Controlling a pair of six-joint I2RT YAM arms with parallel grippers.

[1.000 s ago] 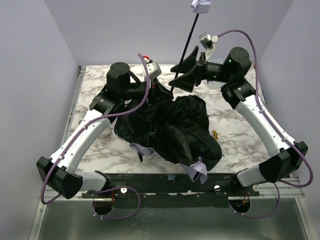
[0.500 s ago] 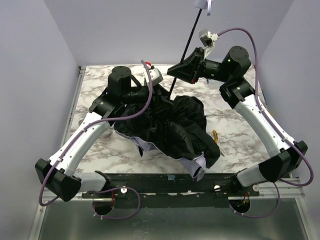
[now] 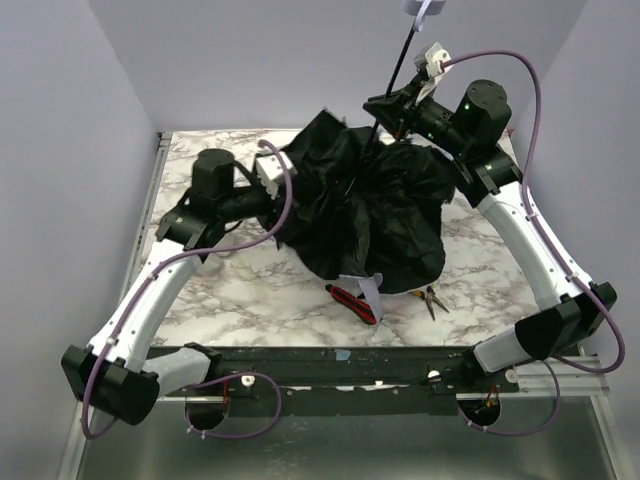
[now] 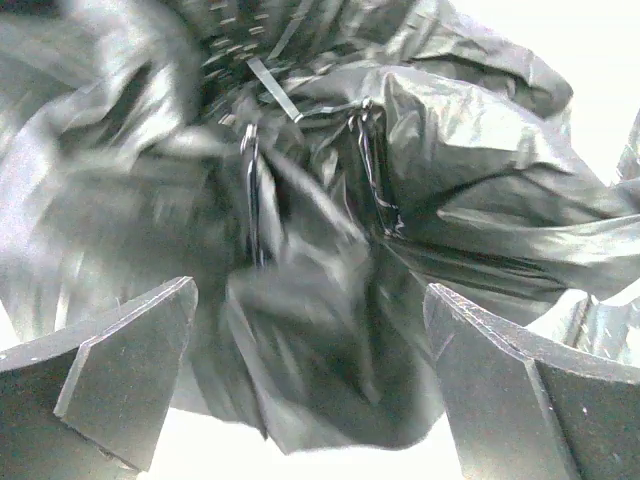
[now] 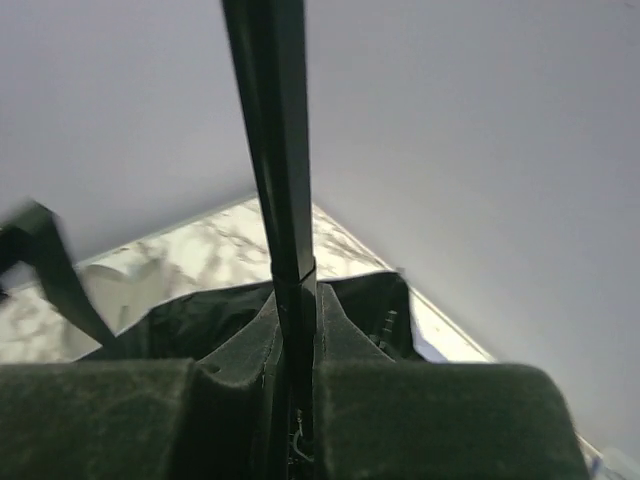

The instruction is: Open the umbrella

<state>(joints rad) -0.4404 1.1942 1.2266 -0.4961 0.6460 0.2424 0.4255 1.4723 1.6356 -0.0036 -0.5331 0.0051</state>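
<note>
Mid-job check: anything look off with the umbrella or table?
Yes. The umbrella is inverted, handle up, its canopy a crumpled black heap, not spread. Pliers and a red-and-black item lie loose beside it.

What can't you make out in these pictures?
- Top view: handle cut off by the upper edge.
- Top view: left claw hidden behind the canopy.
- Top view: red-and-black item partly under the canopy; small tool too small to name.
- Left wrist: canopy's left side blurred.
- Right wrist: shaft runs out of frame above.

Black umbrella point(image 3: 380, 210) heap across mid-table; open marble table point(image 3: 235, 290) front-left; pliers point(image 3: 432, 298) front-right.
</note>
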